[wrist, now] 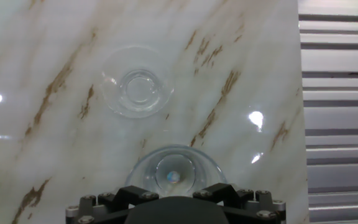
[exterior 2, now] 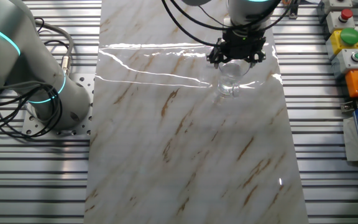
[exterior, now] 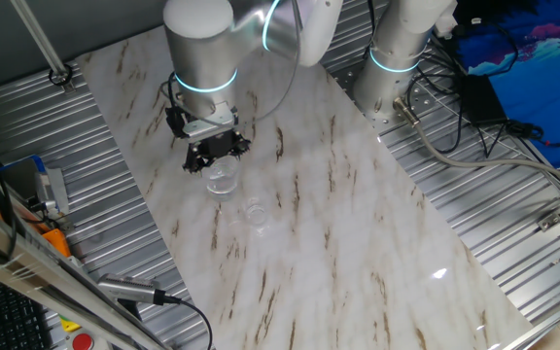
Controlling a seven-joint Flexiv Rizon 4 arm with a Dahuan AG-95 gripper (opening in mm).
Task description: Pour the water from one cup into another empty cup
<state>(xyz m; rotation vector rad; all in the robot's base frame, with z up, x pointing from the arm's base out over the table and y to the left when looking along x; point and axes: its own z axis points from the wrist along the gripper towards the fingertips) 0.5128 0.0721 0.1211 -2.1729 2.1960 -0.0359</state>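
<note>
The larger clear tumbler [exterior: 223, 178] stands upright on the marble table, with a faint glint of water at its bottom [wrist: 173, 177]. My gripper [exterior: 214, 153] hovers right over it, pointing down. The fingers [wrist: 129, 194] are spread on either side of the rim and do not press on the glass. The gripper is open. The smaller clear cup [exterior: 255, 210] stands a short way from the tumbler and looks empty. In the hand view the small cup [wrist: 138, 91] lies ahead of the tumbler [wrist: 174, 167]. In the other fixed view the tumbler [exterior 2: 231, 72] sits under the gripper [exterior 2: 237, 55], with the small cup [exterior 2: 227, 90] just in front.
The marble tabletop [exterior: 338, 243] is flanked by ribbed metal decking [exterior: 513, 224]. A second robot base [exterior: 397, 58] with cables stands at the far right corner. A button box [exterior 2: 347, 37] and tools lie off the table's edge.
</note>
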